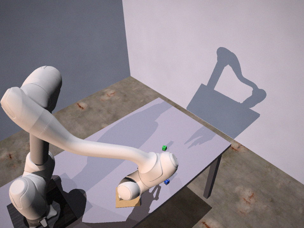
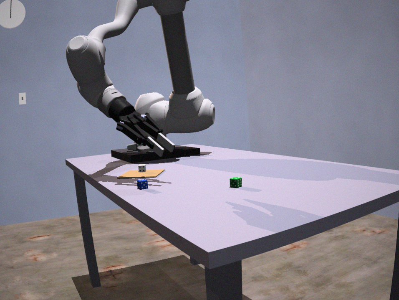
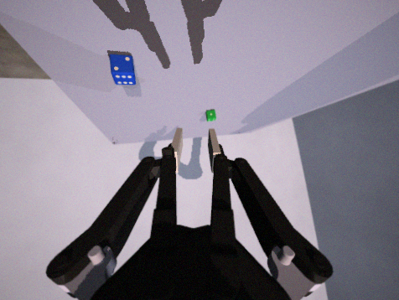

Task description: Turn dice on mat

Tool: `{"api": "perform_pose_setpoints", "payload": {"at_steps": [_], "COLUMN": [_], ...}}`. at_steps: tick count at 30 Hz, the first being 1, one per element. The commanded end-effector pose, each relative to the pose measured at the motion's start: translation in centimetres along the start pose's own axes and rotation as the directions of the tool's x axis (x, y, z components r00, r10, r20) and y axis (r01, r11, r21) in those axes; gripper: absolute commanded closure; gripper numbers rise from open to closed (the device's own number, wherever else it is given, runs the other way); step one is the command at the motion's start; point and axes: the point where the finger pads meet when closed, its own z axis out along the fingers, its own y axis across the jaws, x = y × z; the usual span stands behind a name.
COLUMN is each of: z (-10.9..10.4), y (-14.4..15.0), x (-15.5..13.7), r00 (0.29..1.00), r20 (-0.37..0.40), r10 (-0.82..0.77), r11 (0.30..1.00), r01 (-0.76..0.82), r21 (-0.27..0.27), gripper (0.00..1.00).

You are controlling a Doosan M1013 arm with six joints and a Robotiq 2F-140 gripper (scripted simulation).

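The blue die (image 1: 166,181) (image 2: 142,184) (image 3: 122,69) sits flat on the table beside the mat (image 1: 127,204) (image 2: 129,174); 6 looks to be on top and 2 is on a side. The white die (image 1: 120,197) (image 2: 142,168) sits on the mat, a 4 on one side; the arm hides most of it in the top view and I cannot read its top. The green die (image 1: 164,148) (image 2: 235,182) (image 3: 211,115) sits flat on the table, a 1 on one side. My gripper (image 2: 167,152) (image 3: 195,137) is partly open, empty and tilted, above the table; the arm hides it in the top view.
The table (image 1: 194,122) (image 2: 200,206) has a long edge near the blue die. The robot's dark base plate (image 2: 183,151) stands beyond the mat in the exterior view. The arm (image 1: 108,152) reaches over the table. Its shadows fall near the mat and the blue die.
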Motion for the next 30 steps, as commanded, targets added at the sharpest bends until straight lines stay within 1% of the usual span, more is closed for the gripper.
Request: {"api": "perform_pose_setpoints", "payload": {"at_steps": [1, 2, 3, 4, 5, 6, 8, 9, 10, 13, 14, 15, 17, 18, 19, 20, 21, 22, 23, 24, 25, 26, 27, 28, 29, 30], "z": [1.4, 1.6, 1.8, 1.8, 2.0, 2.0, 2.2, 2.2, 2.2, 2.0, 2.0, 1.8, 1.8, 1.7, 1.4, 1.2, 1.0, 1.0, 0.6, 0.5, 0.2, 0.0, -0.3, -0.4, -0.8, -0.9], "y": [1.7, 2.1, 2.2, 2.3, 2.6, 2.7, 2.9, 2.9, 2.8, 2.5, 2.5, 2.2, 2.2, 2.0, 1.2, 0.8, 0.5, 0.4, -0.3, -0.6, -1.3, -1.5, -2.3, -2.5, -3.3, -3.4], "x": [-0.6, -0.5, -0.5, -0.5, -0.4, -0.3, -0.1, -0.1, 0.0, 0.2, 0.2, 0.3, 0.3, 0.3, 0.3, 0.3, 0.2, 0.2, 0.0, -0.1, -0.3, -0.5, -0.8, -0.9, -1.4, -1.4], "r00": [0.994, 0.989, 0.985, 0.985, 0.975, 0.970, 0.952, 0.950, 0.932, 0.896, 0.892, 0.869, 0.869, 0.857, 0.820, 0.800, 0.786, 0.782, 0.753, 0.745, 0.721, 0.712, 0.690, 0.683, 0.661, 0.658], "r20": [-0.111, -0.148, -0.170, -0.173, -0.222, -0.241, -0.305, -0.311, -0.362, -0.442, -0.450, -0.494, -0.494, -0.513, -0.571, -0.597, -0.615, -0.620, -0.653, -0.662, -0.686, -0.695, -0.714, -0.720, -0.737, -0.739], "r10": [0.020, 0.023, 0.024, 0.024, 0.025, 0.026, 0.028, 0.028, 0.029, 0.034, 0.035, 0.039, 0.039, 0.042, 0.052, 0.059, 0.064, 0.066, 0.079, 0.083, 0.097, 0.103, 0.118, 0.123, 0.142, 0.144], "r11": [0.994, 0.992, 0.990, 0.990, 0.987, 0.987, 0.984, 0.984, 0.983, 0.984, 0.984, 0.986, 0.986, 0.987, 0.990, 0.991, 0.992, 0.992, 0.994, 0.994, 0.994, 0.994, 0.993, 0.992, 0.989, 0.989], "r01": [-0.032, -0.041, -0.046, -0.047, -0.059, -0.064, -0.079, -0.081, -0.092, -0.107, -0.108, -0.114, -0.114, -0.116, -0.119, -0.118, -0.116, -0.116, -0.110, -0.108, -0.100, -0.096, -0.085, -0.081, -0.067, -0.065], "r21": [-0.104, -0.122, -0.131, -0.132, -0.147, -0.151, -0.158, -0.158, -0.157, -0.142, -0.139, -0.123, -0.123, -0.114, -0.080, -0.061, -0.045, -0.040, -0.007, 0.004, 0.036, 0.049, 0.082, 0.093, 0.131, 0.135], "gripper": [0.68, 0.68, 0.68, 0.68, 0.68, 0.68, 0.68, 0.68, 0.68, 0.68, 0.68, 0.68, 0.68, 0.68, 0.68, 0.68, 0.68, 0.68, 0.68, 0.68, 0.68, 0.68, 0.68, 0.68, 0.68, 0.68]}}
